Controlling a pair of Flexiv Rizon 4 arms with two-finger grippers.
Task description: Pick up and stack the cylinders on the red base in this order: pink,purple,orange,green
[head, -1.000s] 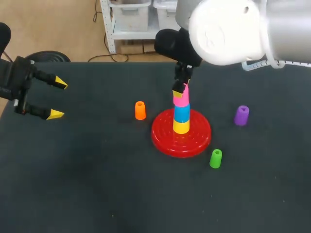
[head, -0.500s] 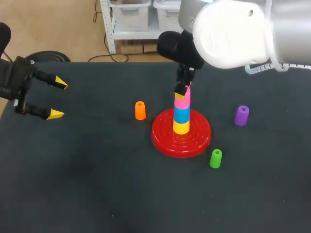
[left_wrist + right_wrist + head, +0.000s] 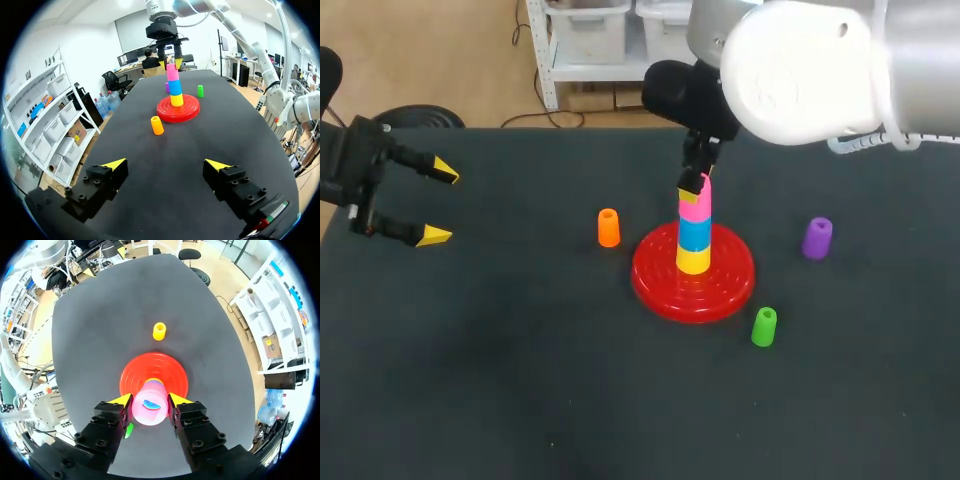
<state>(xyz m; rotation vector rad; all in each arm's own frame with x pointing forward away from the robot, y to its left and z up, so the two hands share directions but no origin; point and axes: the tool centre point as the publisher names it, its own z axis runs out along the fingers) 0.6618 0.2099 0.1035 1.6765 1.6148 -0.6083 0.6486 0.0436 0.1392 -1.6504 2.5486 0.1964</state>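
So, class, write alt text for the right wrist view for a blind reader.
The right gripper is shut on a pink cylinder directly above the red base. Ahead of it, an orange cylinder stands on the black table.

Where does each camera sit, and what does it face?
Head view: above and behind, looking down on the table; left arm and right arm show.
Left wrist view: on the left wrist, facing the red base; open left gripper shows.
Right wrist view: looking straight down; right gripper clasps the pink cylinder.
All share the red base.
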